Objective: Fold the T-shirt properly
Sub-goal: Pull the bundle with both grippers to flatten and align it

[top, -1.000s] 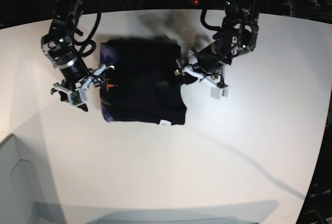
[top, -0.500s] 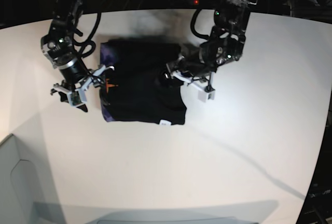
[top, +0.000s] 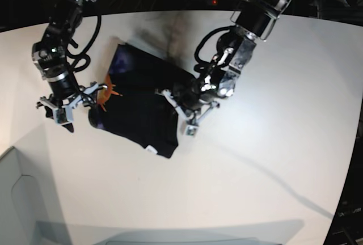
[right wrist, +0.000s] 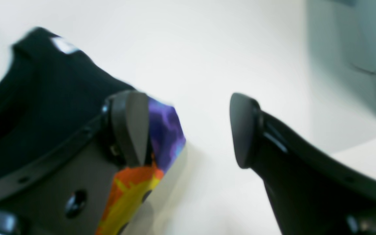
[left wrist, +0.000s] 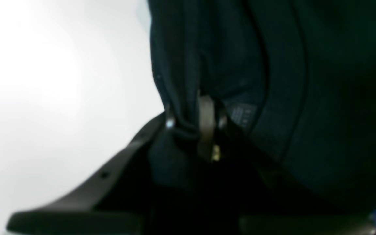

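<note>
Black cloth fills most of the left wrist view: the T-shirt [left wrist: 273,81] hangs in folds right at the left pincer [left wrist: 194,130], whose two tips are pressed together on a bunched ridge of the fabric (a detail the base view is too small to settle). In the base view the same left pincer [top: 184,106] sits at the shirt's edge on the side nearest that arm, with the folded T-shirt [top: 139,106] lying skewed on the white counter [top: 272,160] between the two arms.

The right wrist view gives what the others lack: the right pincer [right wrist: 188,130] is spread wide, with bare counter [right wrist: 227,45] showing between its tips. One fingertip [right wrist: 131,127] hovers above the shirt, overlapping in the view the corner of the T-shirt [right wrist: 44,107] that carries the purple and orange print; the other stands apart from the cloth. A small white tag shows at the shirt's far end in that view.

In the base view the right pincer [top: 71,106] is at the printed end of the shirt, opposite the left one.
</note>
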